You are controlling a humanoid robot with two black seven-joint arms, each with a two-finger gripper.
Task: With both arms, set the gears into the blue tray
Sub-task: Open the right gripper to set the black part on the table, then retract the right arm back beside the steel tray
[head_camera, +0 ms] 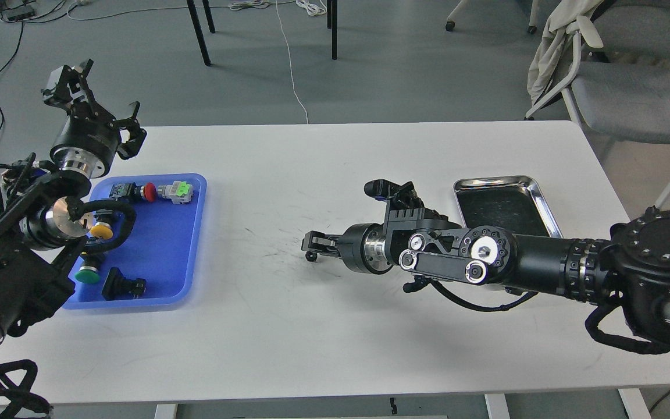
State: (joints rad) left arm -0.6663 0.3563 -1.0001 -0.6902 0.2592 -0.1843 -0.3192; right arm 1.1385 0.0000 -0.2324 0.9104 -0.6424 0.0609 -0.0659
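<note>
A tiny black gear lies on the white table near its middle, just under the tip of my right gripper. That gripper points left, low over the table, its fingers a little apart and holding nothing. The blue tray sits at the table's left side with several push-button switches and a black switch block in it. My left gripper is raised above the tray's far left corner, open and empty.
A shiny steel tray with black lining stands at the right, partly behind my right forearm. The left arm's elbow and cable loop overlap the blue tray's left side. Chairs stand beyond the table's far right corner.
</note>
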